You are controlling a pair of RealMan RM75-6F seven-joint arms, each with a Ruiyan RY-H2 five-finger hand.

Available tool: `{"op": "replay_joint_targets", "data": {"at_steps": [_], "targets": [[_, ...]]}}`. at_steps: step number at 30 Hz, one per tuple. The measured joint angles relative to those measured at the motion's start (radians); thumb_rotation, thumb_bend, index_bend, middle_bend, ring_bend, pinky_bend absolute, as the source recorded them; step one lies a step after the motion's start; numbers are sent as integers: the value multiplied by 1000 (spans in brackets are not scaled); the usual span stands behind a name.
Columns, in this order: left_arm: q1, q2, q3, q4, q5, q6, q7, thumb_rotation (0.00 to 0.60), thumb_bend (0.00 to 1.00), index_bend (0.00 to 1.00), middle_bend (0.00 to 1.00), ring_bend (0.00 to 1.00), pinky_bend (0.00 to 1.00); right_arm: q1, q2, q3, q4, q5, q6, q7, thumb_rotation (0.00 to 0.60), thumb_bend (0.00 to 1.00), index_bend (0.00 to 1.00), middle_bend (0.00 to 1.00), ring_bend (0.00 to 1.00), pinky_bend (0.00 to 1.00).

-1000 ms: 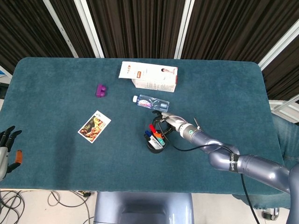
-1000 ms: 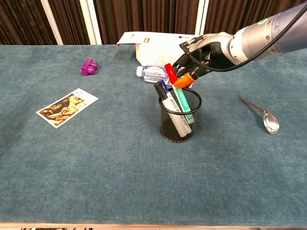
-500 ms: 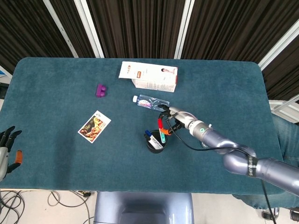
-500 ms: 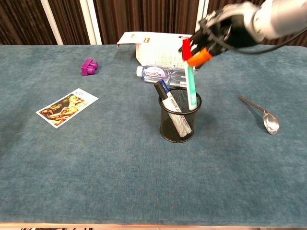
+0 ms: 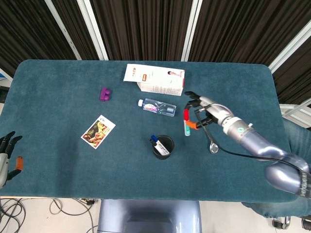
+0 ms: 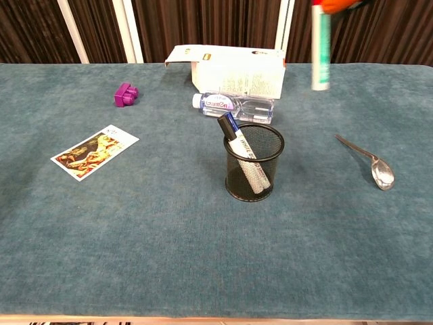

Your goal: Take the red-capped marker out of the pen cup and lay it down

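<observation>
Red-capped marker (image 5: 185, 115) is out of the pen cup (image 5: 163, 146) and held in the air by the right hand (image 5: 203, 110), right of the cup and above the table (image 5: 58, 87). In the chest view the marker's green-banded barrel (image 6: 321, 47) hangs near vertical, tip down, with the top cut off by the frame edge. Right hand's fingers are curled around the marker near its cap; the arm reaches in from the lower right. Left hand (image 5: 7, 154) sits at the left frame edge, off the table, fingers apart, holding nothing.

Pen cup stands upright and keeps two markers, one black-capped and one blue-capped, leaning to the left. Spoon (image 6: 369, 162) lies to the cup's right, below the raised hand in the head view. Water bottle (image 6: 233, 105) lies on its side behind the cup, with a white carton (image 6: 226, 68) further back. Picture card (image 6: 94, 151) and purple block (image 6: 126, 94) lie well to the left.
</observation>
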Motion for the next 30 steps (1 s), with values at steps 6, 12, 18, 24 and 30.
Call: {"op": "replay_joint_targets", "data": {"at_steps": [6, 12, 18, 24, 30], "targets": [[1, 1, -1, -2, -1, 1, -1, 600, 539, 160, 54, 94, 90, -75, -3, 10, 4, -91, -57, 32, 600, 450, 584, 0, 0, 180], [1, 0, -1, -2, -2, 0, 0, 600, 539, 160, 54, 94, 90, -98, -78, -10, 41, -142, -83, 41, 600, 450, 584, 0, 0, 180], [0, 1, -2, -2, -4, -1, -2, 600, 539, 160, 54, 94, 90, -93, -169, -40, 103, -172, -88, 37, 600, 450, 584, 0, 0, 180], [-1, 3, -2, -4, -6, -5, -3, 600, 539, 160, 54, 94, 90, -61, -240, -86, 170, -182, -108, 15, 600, 450, 584, 0, 0, 180], [-2, 6, -3, -6, -8, -7, -6, 600, 539, 160, 54, 94, 90, -6, -298, -132, 248, -159, -158, -5, 600, 447, 584, 0, 0, 180]]}}
